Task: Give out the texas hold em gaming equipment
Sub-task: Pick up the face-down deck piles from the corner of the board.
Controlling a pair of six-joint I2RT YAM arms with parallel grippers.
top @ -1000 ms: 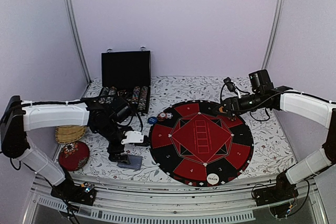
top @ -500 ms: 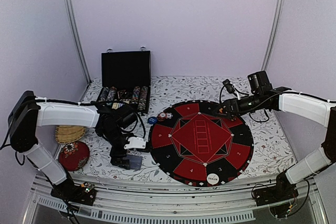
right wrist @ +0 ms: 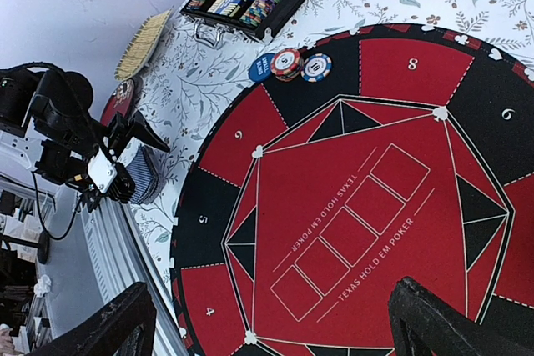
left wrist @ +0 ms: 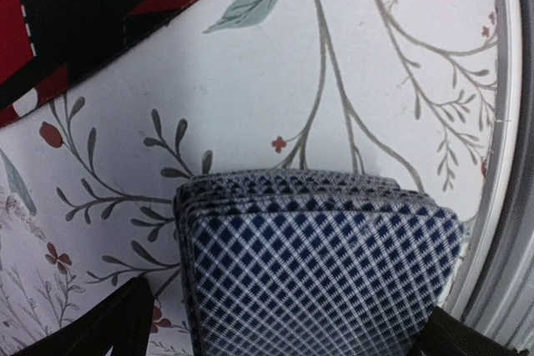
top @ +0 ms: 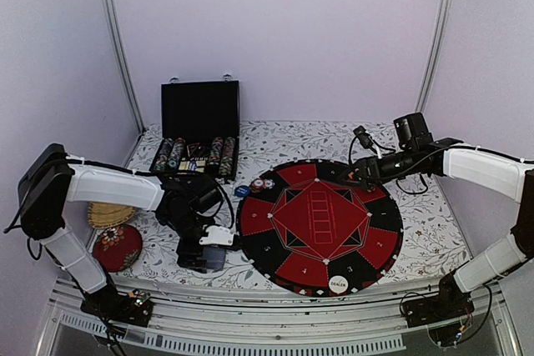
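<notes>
By the mat (top: pixel 319 224), left end effector (top: pixel 200 256) gapes over cards (left wrist: pixel 321 281); right end effector (right wrist: pixel 269 289) released

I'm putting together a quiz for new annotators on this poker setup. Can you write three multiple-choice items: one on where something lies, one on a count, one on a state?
1. The card deck lies:
A) on the floral cloth, left of the round mat
B) at the mat's centre
C) half on the mat's rim

2. Striped chips beside the blue button:
A) none
B) two
C) five

3. The left hand is:
A) shut on the deck
B) shut on a chip
C) open, astride the deck

Answers:
1 A: the left wrist view shows the deck flat on the cloth, apart from the mat's edge.
2 B: the right wrist view shows one red-striped and one blue-striped chip.
3 C: it stands spread wide at the deck's two sides, with nothing clamped.
</notes>
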